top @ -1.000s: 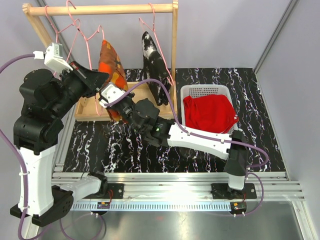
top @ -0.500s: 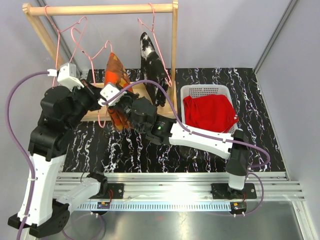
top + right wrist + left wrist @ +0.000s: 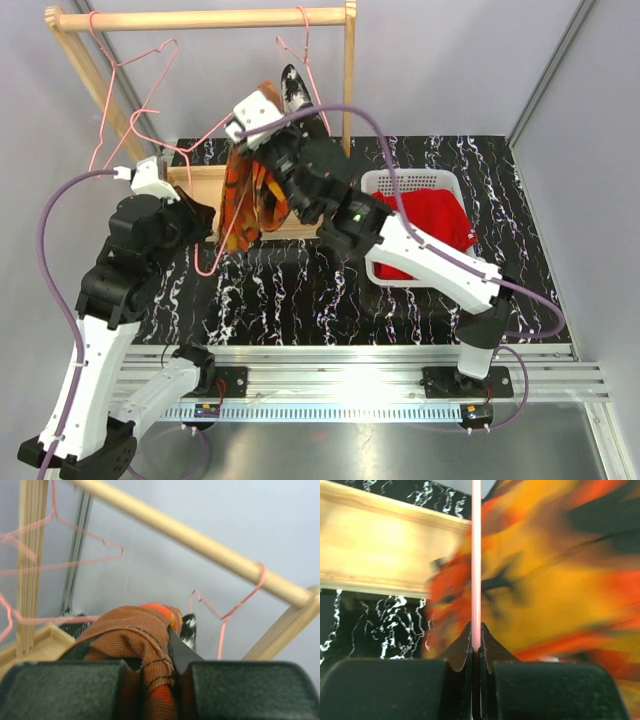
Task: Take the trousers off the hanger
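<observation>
My right gripper [image 3: 262, 128] is shut on the top of the orange-brown patterned trousers [image 3: 245, 200] and holds them up in front of the rack; they fill its jaws in the right wrist view [image 3: 135, 640]. My left gripper [image 3: 205, 225] is shut on the thin pink hanger [image 3: 203, 264], whose wire [image 3: 476, 555] runs up from the jaws beside the blurred trousers [image 3: 545, 580]. I cannot tell whether the cloth still touches the wire. The black trousers with white splashes [image 3: 293, 88] hang on another hanger, partly hidden by my right arm. The red trousers [image 3: 435, 215] lie in the basket.
The wooden rack has a top rail [image 3: 200, 18] and a base tray [image 3: 195, 185]. An empty pink hanger [image 3: 130, 90] hangs at the rail's left. The white basket [image 3: 410, 178] stands right of the rack. The table top is black marbled [image 3: 300, 300].
My right gripper has lifted the orange-brown trousers up and to the right. My left gripper has drawn the hanger down, away from the rail.
</observation>
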Controlling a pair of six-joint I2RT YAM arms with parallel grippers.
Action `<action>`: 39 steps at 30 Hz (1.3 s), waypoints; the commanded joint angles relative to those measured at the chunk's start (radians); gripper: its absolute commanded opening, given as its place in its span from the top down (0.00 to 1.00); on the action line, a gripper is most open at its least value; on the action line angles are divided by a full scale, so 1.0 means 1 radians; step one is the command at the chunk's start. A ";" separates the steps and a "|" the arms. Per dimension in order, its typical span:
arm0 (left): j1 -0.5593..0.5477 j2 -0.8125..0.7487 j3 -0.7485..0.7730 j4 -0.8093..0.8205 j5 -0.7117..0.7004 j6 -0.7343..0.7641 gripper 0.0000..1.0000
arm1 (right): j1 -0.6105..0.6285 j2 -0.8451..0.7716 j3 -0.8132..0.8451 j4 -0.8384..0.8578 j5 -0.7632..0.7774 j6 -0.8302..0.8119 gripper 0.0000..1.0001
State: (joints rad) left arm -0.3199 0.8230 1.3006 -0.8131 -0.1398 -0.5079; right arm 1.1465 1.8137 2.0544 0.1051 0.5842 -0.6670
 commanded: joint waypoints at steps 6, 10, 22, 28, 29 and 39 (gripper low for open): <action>0.015 -0.025 -0.135 0.049 -0.103 0.042 1.00 | -0.001 0.001 0.574 -0.191 -0.055 0.030 1.00; 0.053 -0.028 -0.161 0.063 -0.081 0.052 1.00 | -0.001 -0.053 0.572 -0.213 -0.054 0.035 1.00; 0.084 -0.033 -0.123 0.042 -0.066 0.124 1.00 | -0.001 -0.356 0.283 -0.257 0.219 -0.126 1.00; 0.088 -0.027 -0.115 0.042 -0.066 0.140 1.00 | 0.001 -0.600 -0.171 0.075 0.434 -0.371 1.00; 0.088 -0.024 -0.113 0.042 -0.064 0.141 1.00 | -0.002 -0.629 -0.221 0.115 0.451 -0.423 1.00; 0.090 -0.025 -0.118 0.066 0.003 0.121 1.00 | -0.275 -0.769 -0.643 0.186 0.516 -0.433 1.00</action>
State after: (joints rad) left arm -0.2356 0.8066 1.1439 -0.8131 -0.1772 -0.3889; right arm 0.9546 1.0630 1.4902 0.1650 1.1065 -1.0843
